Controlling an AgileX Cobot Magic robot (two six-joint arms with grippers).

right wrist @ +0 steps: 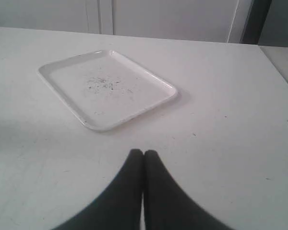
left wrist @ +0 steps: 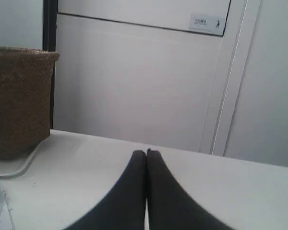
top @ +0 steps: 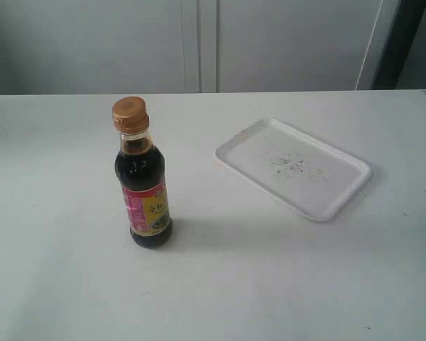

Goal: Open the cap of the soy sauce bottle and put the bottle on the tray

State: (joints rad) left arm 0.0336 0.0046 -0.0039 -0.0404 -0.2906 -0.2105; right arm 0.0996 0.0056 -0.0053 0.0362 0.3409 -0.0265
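Note:
The soy sauce bottle (top: 144, 186) stands upright on the white table, left of centre, with its bronze-gold cap (top: 130, 112) closed on top. To its right lies the white tray (top: 343, 194), empty apart from dark specks; the right wrist view also shows the tray (right wrist: 53, 76). Neither arm appears in the exterior view. My left gripper (left wrist: 146, 152) is shut with nothing in it, pointing over bare table toward a wall. My right gripper (right wrist: 143, 152) is shut and empty too, a short way in front of the tray. The bottle is out of both wrist views.
A brown woven basket (left wrist: 17, 100) stands on a white stand at the table's edge in the left wrist view. Grey cabinet panels (top: 199, 42) run behind the table. The table's right edge (right wrist: 278, 67) shows in the right wrist view.

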